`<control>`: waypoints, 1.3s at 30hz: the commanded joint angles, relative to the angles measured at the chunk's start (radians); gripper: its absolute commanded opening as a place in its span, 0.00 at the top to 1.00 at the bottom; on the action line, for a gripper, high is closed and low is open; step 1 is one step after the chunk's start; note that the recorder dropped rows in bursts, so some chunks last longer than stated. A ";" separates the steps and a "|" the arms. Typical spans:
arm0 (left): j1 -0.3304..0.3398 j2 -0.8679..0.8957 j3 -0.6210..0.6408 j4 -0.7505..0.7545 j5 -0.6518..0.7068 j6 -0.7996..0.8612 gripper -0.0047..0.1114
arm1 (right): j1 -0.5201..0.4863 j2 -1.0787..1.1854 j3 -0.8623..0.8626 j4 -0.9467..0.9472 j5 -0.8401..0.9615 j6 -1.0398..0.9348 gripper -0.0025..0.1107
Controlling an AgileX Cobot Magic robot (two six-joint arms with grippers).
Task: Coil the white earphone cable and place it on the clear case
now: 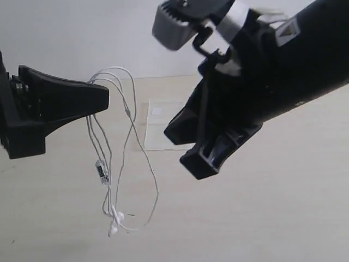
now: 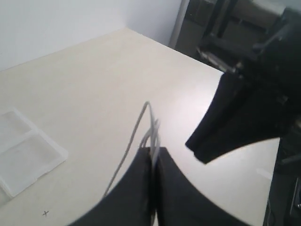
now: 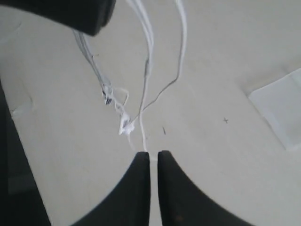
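The white earphone cable (image 1: pixel 126 112) hangs in long loops from my left gripper (image 1: pixel 105 91), which is shut on a bunch of its strands (image 2: pixel 153 136). The inline remote (image 1: pixel 101 172) dangles in the air. The earbuds (image 1: pixel 115 222) hang in the air. My right gripper (image 1: pixel 177 147) hovers to the right of the loops, its jaws together save for a thin slit (image 3: pixel 151 154). One strand (image 3: pixel 146 94) runs down to its tips in the right wrist view. In the exterior view the cable hangs clear of it. The clear case (image 1: pixel 159 126) lies flat behind the cable.
The pale tabletop (image 1: pixel 262 218) carries the case (image 2: pixel 26 157). The left gripper's dark finger (image 3: pixel 94 19) crosses a corner of the right wrist view. Dark equipment (image 2: pixel 221 28) stands beyond the table's right edge.
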 commanded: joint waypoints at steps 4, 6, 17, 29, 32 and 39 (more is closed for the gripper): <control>0.000 -0.005 -0.050 -0.003 -0.152 0.103 0.96 | -0.086 -0.177 0.076 0.084 -0.051 -0.047 0.92; 0.000 -0.005 -0.067 -0.003 -0.200 0.119 0.96 | -0.111 -0.214 0.122 0.089 -0.068 -0.045 0.92; 0.064 -0.005 -0.134 -0.003 -0.481 0.123 0.96 | -0.154 -0.340 0.360 0.261 -0.366 -0.137 0.92; 0.241 -0.011 -0.151 -0.003 -0.713 0.145 0.96 | -0.154 -0.329 0.364 0.764 -0.187 -0.747 0.92; 0.241 -0.011 -0.151 -0.003 -0.713 0.157 0.96 | -0.154 -0.296 0.364 0.765 -0.132 -0.786 0.92; 0.241 -0.011 -0.151 -0.003 -0.713 0.221 0.96 | -0.154 -0.179 0.364 0.895 0.008 -0.957 0.92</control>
